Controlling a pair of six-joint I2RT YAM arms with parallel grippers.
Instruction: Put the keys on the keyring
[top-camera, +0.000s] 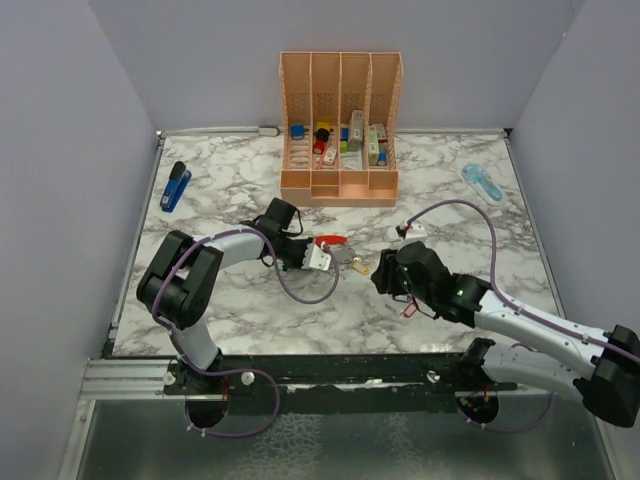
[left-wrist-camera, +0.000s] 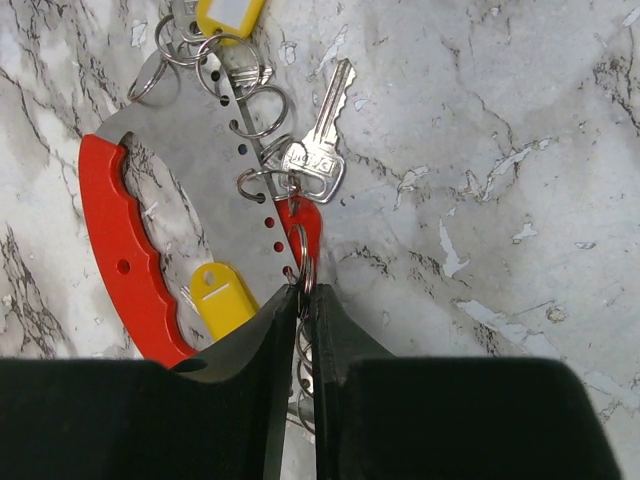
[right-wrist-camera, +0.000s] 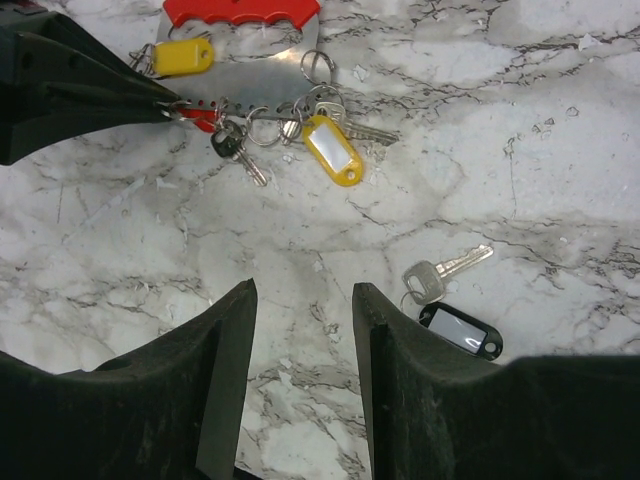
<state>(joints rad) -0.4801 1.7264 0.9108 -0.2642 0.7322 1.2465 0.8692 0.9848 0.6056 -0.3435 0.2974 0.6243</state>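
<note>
one split ring (left-wrist-camera: 305, 340) pinched in left gripper (left-wrist-camera: 303, 292) at keyring (left-wrist-camera: 115, 230) tip; right gripper (right-wrist-camera: 303, 290) apart.

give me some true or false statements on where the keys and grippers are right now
1. The left gripper pinches a split ring at the keyring's red tip. True.
2. The right gripper holds a key. False: its jaws are open and empty.
3. A key with a black tag lies loose on the table. True.
4. The keyring stands inside the peach organizer. False: it lies flat on the table in front of it.
</note>
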